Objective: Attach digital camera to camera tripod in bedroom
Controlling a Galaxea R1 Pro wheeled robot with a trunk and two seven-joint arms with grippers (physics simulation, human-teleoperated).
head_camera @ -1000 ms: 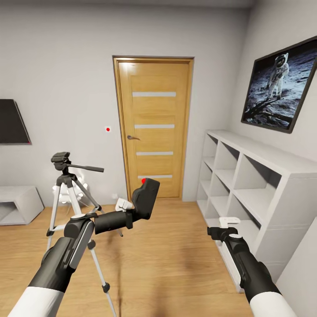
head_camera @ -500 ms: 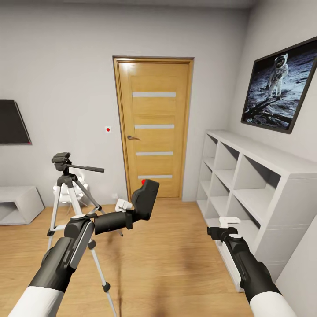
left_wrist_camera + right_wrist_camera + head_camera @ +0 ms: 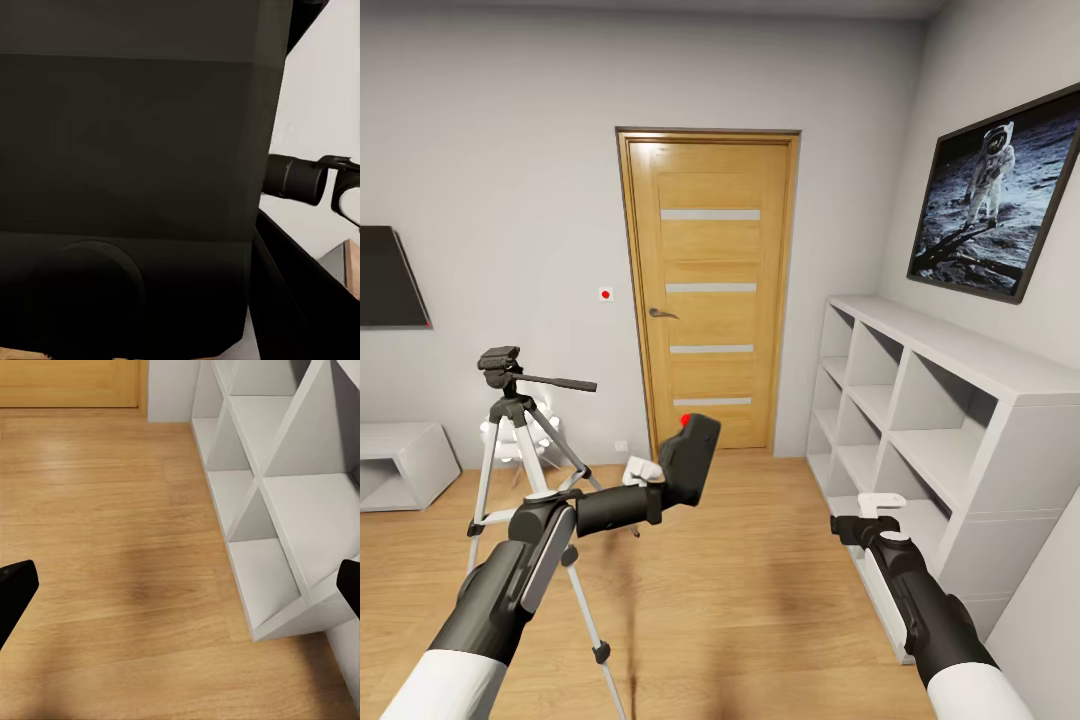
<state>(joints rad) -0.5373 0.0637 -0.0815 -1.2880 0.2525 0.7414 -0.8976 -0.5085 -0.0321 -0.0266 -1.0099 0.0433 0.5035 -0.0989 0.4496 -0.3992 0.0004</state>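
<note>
In the head view my left gripper point(image 3: 652, 478) is shut on the digital camera point(image 3: 692, 455), a chunky black body with a red dot on its upper corner, held at mid height in front of the door. Up close, the camera's black body point(image 3: 135, 165) covers most of the left wrist view. The camera tripod point(image 3: 498, 362) stands on the floor to the left of and beyond the camera, its dark head and pan handle bare and apart from the camera. My right gripper point(image 3: 880, 503) hangs open and empty near the shelves, its dark fingertips point(image 3: 15, 585) spread wide over the floor.
An oak door point(image 3: 708, 290) with frosted strips is straight ahead. White cube shelves point(image 3: 920, 420) line the right wall under a framed astronaut picture point(image 3: 995, 195). A black TV point(image 3: 385, 277) and low white cabinet point(image 3: 400, 460) are at the left. A small white lamp point(image 3: 538, 432) stands behind the tripod.
My left gripper has dipped slightly, carrying the camera a little lower. The right arm has not moved.
</note>
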